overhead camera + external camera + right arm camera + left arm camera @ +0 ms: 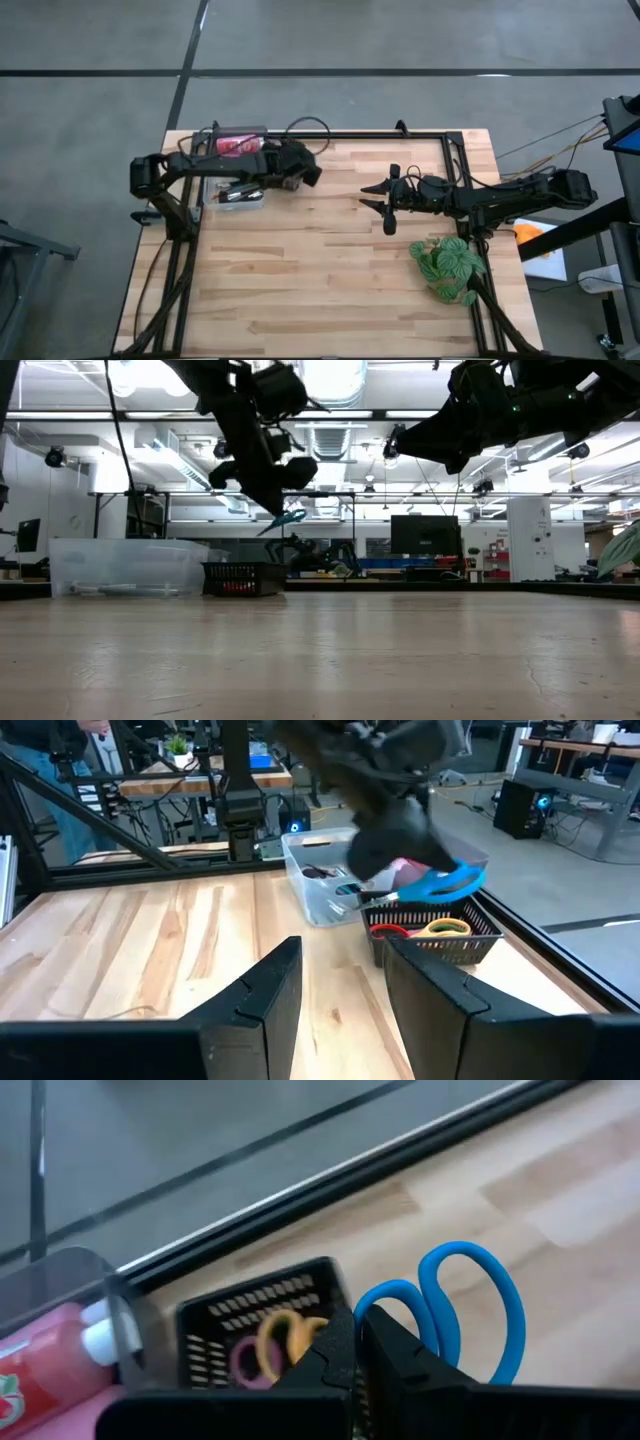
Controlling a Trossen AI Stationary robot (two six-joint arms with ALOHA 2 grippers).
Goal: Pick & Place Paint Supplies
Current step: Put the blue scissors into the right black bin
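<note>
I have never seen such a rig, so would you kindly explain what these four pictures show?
Two dark robot arms work at a wooden table. One picture looks straight down, one level across the tabletop, and two come from cameras on the wrists. The left gripper, shut on blue scissors, hangs above a black tray holding more scissors, beside a clear tub. The right gripper waits open and empty near the table's middle. A green plant stands by the right edge.

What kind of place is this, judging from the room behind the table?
Probably a robotics lab or workshop in a large industrial hall. Beyond the light wooden table stand more workbenches with equipment, a dark monitor, and exposed ceiling lights over a grey concrete floor.
</note>
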